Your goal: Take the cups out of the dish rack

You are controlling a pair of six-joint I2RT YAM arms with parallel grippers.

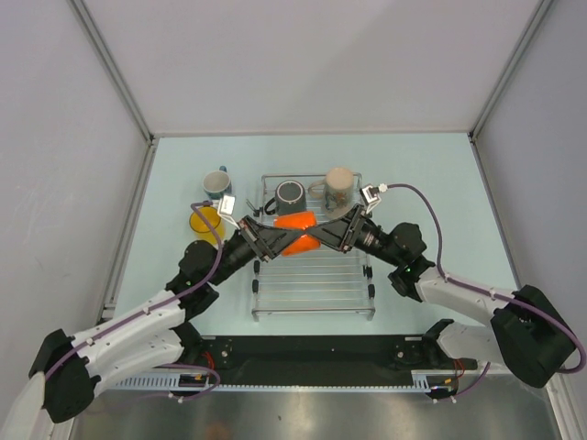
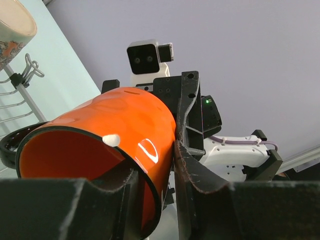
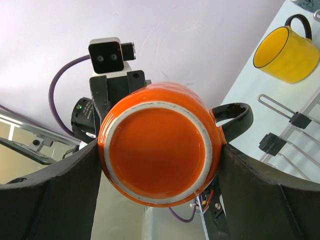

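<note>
The orange mug (image 1: 295, 222) lies on its side in the air above the back of the silver dish rack (image 1: 312, 286), held between both arms. My left gripper (image 1: 278, 238) pinches its rim wall, one finger inside and one outside (image 2: 152, 165). My right gripper (image 1: 323, 233) clamps the mug's base end from both sides (image 3: 159, 150), next to the black handle (image 3: 235, 112). The dark grey mug (image 1: 291, 194) and the tall beige mug (image 1: 339, 186) stand at the rack's back edge. The yellow mug (image 1: 203, 222) and blue mug (image 1: 216, 184) stand on the table left of the rack.
The rack's front bars (image 1: 312, 298) carry nothing. The beige mug (image 2: 12, 25) and rack wires (image 2: 20, 85) show at the left of the left wrist view. The yellow mug (image 3: 287, 52) shows at the upper right of the right wrist view. White walls enclose the table.
</note>
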